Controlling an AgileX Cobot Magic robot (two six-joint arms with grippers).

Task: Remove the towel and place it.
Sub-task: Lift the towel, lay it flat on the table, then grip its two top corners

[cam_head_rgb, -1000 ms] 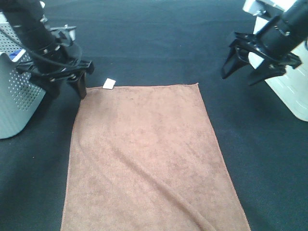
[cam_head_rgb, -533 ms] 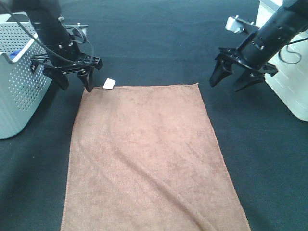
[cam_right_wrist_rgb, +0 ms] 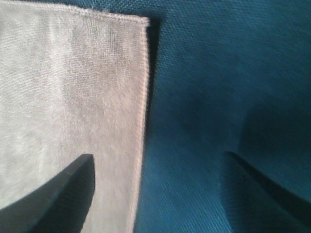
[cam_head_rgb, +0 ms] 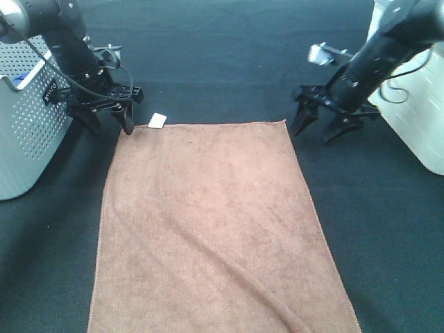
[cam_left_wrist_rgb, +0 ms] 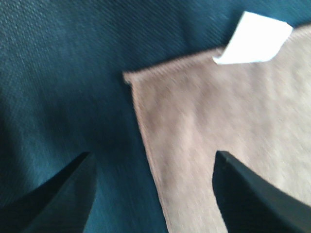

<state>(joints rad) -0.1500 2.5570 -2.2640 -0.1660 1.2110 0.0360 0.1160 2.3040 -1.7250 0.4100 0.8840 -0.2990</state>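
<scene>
Broadly, a black-clothed surface [cam_head_rgb: 222, 55] fills the exterior high view, and the towel [cam_head_rgb: 215, 229] lies flat on it, spread out, brown and plush. Its long axis runs from the far hem, between the two arms, down toward the near edge of that view. A grey perforated basket [cam_head_rgb: 28, 139] stands off the towel's left side, and a white bin [cam_head_rgb: 416, 132] stands off its right; both are apart from the cloth.

The left arm [cam_head_rgb: 69, 48] reaches down at the far-left corner, the right arm [cam_head_rgb: 378, 59] at the far-right one. Neither is clearly nearer: each has its own corner just beside it. The left jaws stand apart and empty. In the left wrist view one tip hangs over towel [cam_left_wrist_rgb: 218, 126] and the other over bare surface, so the side hem runs between them with the corner just ahead. The right jaws are also spread wide and hold nothing. In the right wrist view they straddle the opposite side hem the same way, one tip over towel [cam_right_wrist_rgb: 73, 97], one over black cloth. Whether any tip touches the fabric I cannot tell.

A small white tag [cam_head_rgb: 158, 121] pokes out past the far hem, just beside the left jaws.

To my eye, the pinch turns on that straddle: closing should gather each hem.
</scene>
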